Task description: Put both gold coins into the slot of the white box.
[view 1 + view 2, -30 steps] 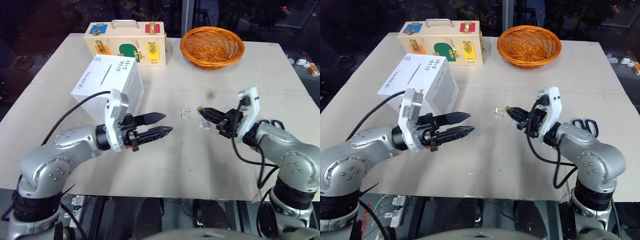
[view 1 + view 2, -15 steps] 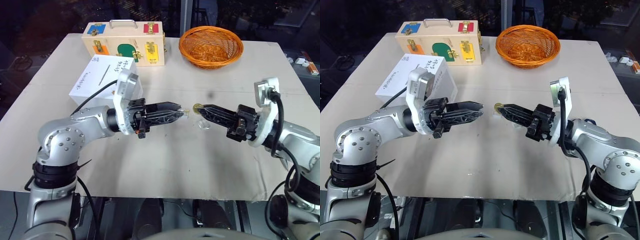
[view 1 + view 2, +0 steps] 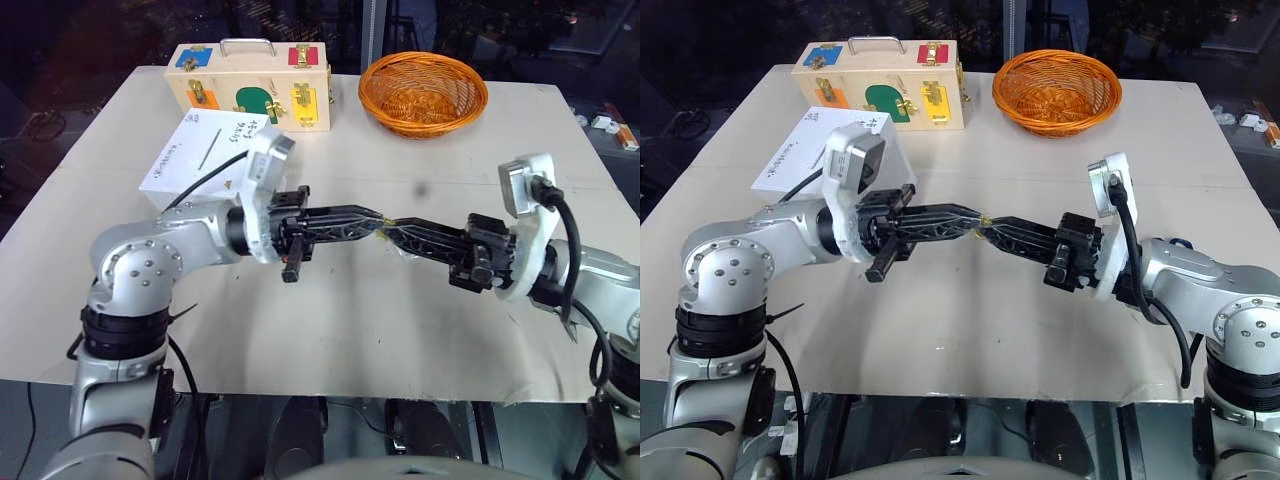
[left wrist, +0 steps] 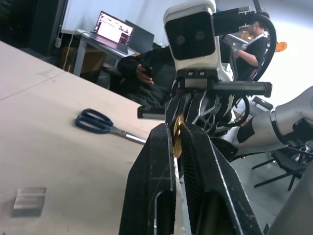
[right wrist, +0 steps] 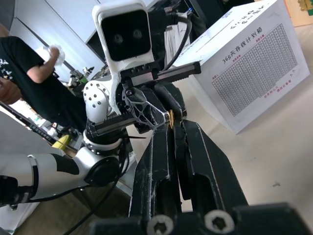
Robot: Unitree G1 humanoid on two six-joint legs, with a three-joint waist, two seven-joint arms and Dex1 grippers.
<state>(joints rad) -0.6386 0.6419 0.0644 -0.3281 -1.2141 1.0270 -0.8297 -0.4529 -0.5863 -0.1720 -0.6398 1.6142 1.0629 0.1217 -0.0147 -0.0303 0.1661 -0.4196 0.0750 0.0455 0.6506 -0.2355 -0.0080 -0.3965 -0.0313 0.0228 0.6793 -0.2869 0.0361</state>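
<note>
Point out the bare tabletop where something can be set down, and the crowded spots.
Free: the near table edge below both arms, and the stretch between the white box and the basket. Crowded: the middle, where the left gripper and right gripper meet on a gold coin.

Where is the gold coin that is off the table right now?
Mid-table in the head views, the gold coin is pinched where the left gripper and right gripper meet tip to tip.
</note>
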